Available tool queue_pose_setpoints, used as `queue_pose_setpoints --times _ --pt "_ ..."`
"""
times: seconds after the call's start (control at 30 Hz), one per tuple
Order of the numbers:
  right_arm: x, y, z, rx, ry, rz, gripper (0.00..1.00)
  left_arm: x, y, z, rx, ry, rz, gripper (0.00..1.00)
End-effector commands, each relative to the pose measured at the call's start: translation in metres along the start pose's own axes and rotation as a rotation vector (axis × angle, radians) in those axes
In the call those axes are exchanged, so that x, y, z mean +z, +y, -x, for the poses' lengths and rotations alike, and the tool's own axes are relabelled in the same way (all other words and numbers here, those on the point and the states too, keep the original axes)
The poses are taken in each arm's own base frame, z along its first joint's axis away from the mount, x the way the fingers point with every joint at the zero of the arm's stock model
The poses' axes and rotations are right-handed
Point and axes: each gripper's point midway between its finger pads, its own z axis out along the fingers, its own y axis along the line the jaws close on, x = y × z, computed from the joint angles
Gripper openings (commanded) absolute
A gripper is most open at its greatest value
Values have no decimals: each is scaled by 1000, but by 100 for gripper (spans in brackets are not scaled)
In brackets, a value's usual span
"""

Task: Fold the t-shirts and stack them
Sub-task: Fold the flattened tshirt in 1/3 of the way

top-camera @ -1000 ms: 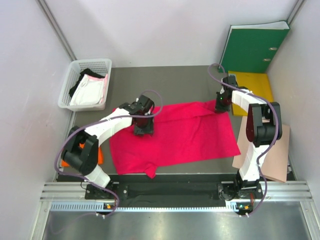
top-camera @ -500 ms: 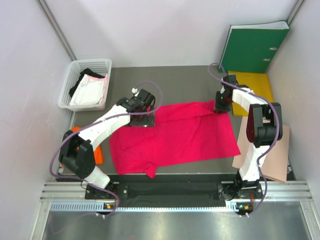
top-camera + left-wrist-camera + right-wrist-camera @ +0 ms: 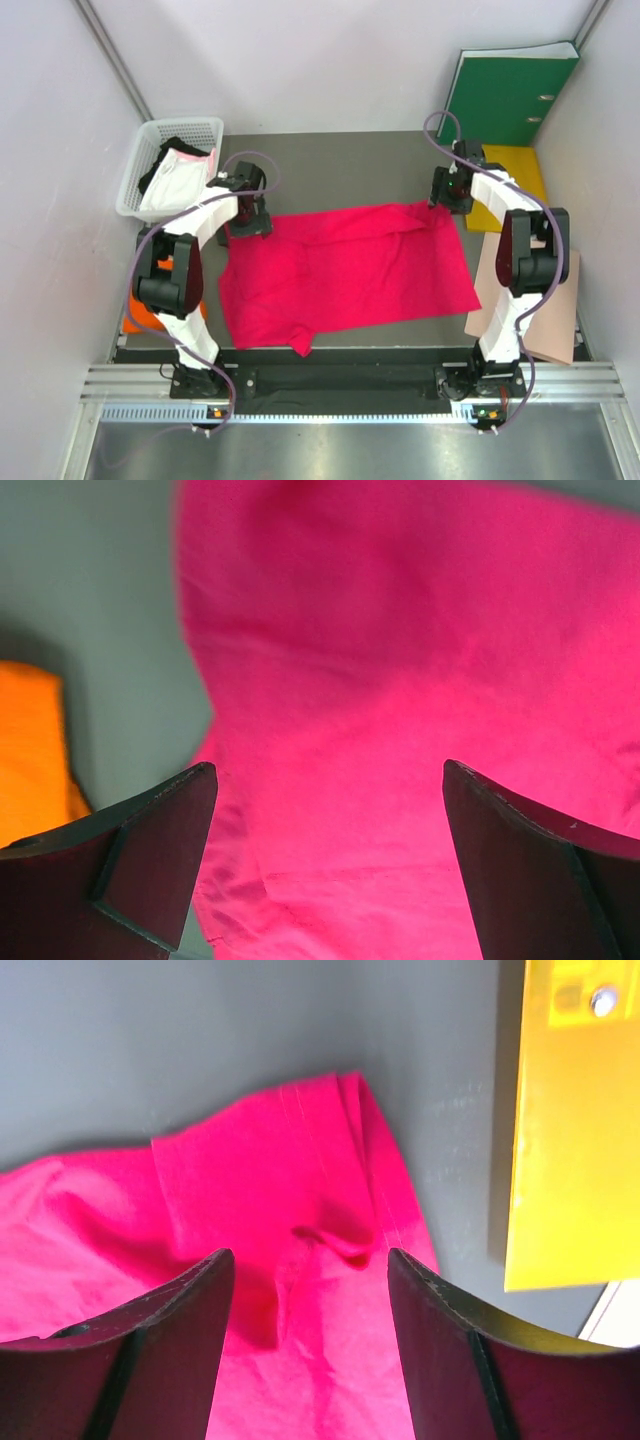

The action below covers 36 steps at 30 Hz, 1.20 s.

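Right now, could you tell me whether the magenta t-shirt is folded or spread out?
Spread out: the magenta t-shirt lies open across the table, only its corners rumpled.

The left arm has swung off the middle of the magenta-red t-shirt's far edge and out to its far left corner. The left fingers now hang spread apart over the cloth's edge there, near the white basket, and the arm's elbow has drawn in toward the left side of the surface. The right arm has pushed a little farther back, carrying the right fingers from on top of the shirt's far right corner to its very edge, closer to the yellow folder.
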Motion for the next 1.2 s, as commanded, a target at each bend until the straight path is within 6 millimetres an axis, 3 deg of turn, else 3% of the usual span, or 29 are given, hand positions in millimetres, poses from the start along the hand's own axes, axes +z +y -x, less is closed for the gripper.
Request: queue_pose_setpoints --times 0.0,0.27,0.33,0.4,0.43,0.47,0.5,0.53,0.57,0.87,1.17 --pt "5 0 30 22 -84 0 62 -3 0 24 -11 -34 -7 99" --pt "29 -2 23 32 -49 -8 58 28 1 24 -83 34 28 99" --pt "32 -2 22 30 -47 -10 57 38 -1 25 -96 53 39 95" --pt "35 -2 25 30 -56 -7 54 41 -5 32 -105 49 35 84" --pt "38 -1 24 30 -54 -6 31 47 -6 31 -101 63 41 77" --pt "39 -1 24 32 -54 -6 20 49 -6 34 -104 65 45 48" --pt "40 0 27 35 -58 0 13 48 -9 44 -112 50 36 32" --pt "43 0 26 35 -53 2 2 54 -7 42 -113 70 52 10" --pt "43 3 26 35 -55 11 0 55 -7 44 -114 71 55 0" --pt "49 5 45 40 -97 11 0 74 -10 87 -119 47 82 0" --pt "64 15 93 60 -160 24 0 81 -49 165 -163 -79 -42 0"
